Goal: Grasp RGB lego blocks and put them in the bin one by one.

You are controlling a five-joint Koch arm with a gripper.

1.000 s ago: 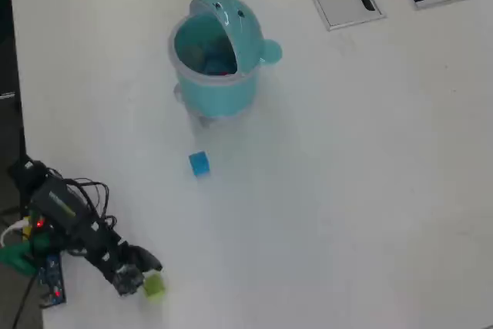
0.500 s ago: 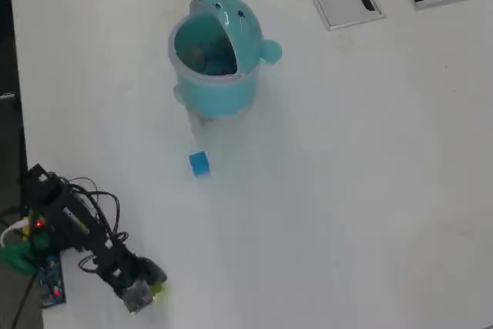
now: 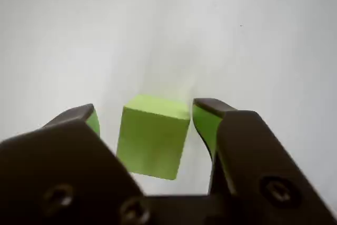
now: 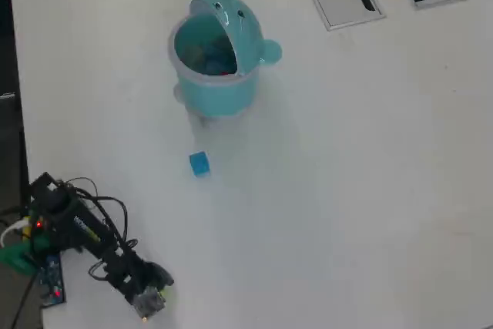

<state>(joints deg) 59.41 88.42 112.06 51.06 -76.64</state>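
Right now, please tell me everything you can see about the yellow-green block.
The yellow-green block is a small plain cube that looks like smooth matte plastic, with no studs showing. In the wrist view it sits slightly turned on the white table, between the two tips of the open claw; a narrow gap shows on the left only, and its right corner seems to touch the right tip. In the overhead view it is mostly hidden under the claw, near the lower left corner.

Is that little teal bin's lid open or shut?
Open. In the overhead view the bin shows its hollow inside, with the domed lid tipped back behind it.
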